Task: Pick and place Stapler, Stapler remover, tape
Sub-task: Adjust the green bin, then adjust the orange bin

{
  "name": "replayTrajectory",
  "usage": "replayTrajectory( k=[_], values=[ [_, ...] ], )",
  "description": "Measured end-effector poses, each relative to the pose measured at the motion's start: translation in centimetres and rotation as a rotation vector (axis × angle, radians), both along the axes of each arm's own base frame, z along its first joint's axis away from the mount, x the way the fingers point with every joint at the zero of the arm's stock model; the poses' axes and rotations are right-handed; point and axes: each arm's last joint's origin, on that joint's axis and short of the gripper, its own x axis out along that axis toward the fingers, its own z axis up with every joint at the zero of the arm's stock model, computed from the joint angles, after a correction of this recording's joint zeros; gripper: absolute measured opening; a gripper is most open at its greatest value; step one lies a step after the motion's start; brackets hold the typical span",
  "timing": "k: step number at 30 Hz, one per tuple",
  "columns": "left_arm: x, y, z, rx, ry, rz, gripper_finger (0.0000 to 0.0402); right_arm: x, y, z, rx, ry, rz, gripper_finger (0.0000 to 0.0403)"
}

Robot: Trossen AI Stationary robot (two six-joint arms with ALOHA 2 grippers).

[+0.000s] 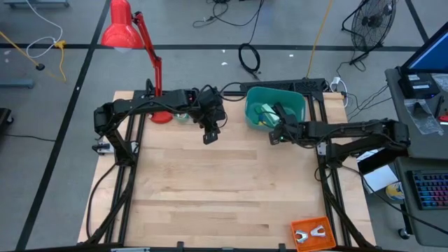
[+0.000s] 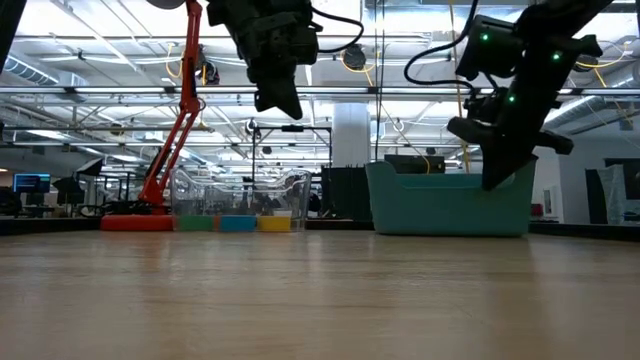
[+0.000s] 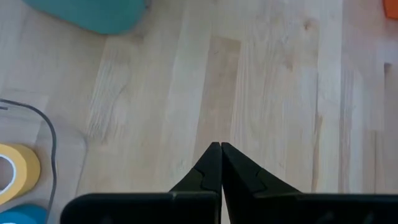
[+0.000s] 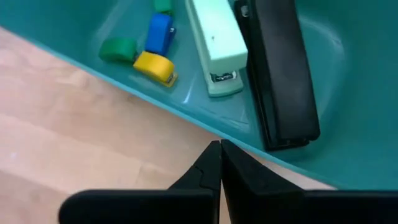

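Note:
A teal bin [image 1: 297,105] stands at the table's far right. The black stapler [image 4: 280,74] lies on its floor beside a mint-green stapler [image 4: 217,46] and small mini staplers: green [image 4: 118,48], blue [image 4: 160,31] and yellow [image 4: 155,67]. My right gripper [image 4: 219,149] hangs shut by the middle of the bin's near rim, touching nothing. My left gripper [image 1: 208,136] hangs shut above bare table left of the bin [image 3: 221,149]. Tape rolls lie flat near the lamp: yellow [image 3: 12,171], blue [image 3: 18,214] and green [image 2: 195,223].
A red desk lamp [image 1: 122,31] stands on its base [image 2: 135,222] at the far left, close to the tape. An orange bin with two pale stapler removers [image 1: 311,233] lies at the near right edge. The wooden table top [image 1: 210,189] spreads between the arms and the near edge.

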Motion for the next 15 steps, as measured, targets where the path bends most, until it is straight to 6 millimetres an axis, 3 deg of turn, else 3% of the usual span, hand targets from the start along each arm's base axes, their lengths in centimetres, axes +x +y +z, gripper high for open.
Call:
replayTrajectory(
  k=[6, 15],
  values=[
    [0.0, 0.0, 0.0, -0.002, 0.004, 0.000, 0.0004, -0.4, -1.2, -0.2, -0.012, 0.014, -0.034, 0.0000],
    [-0.2, -0.2, -0.2, -0.004, 0.029, -0.010, 0.0002, -1.5, -1.0, -4.0, 0.069, -0.064, -0.064, 0.0000]
  ],
)
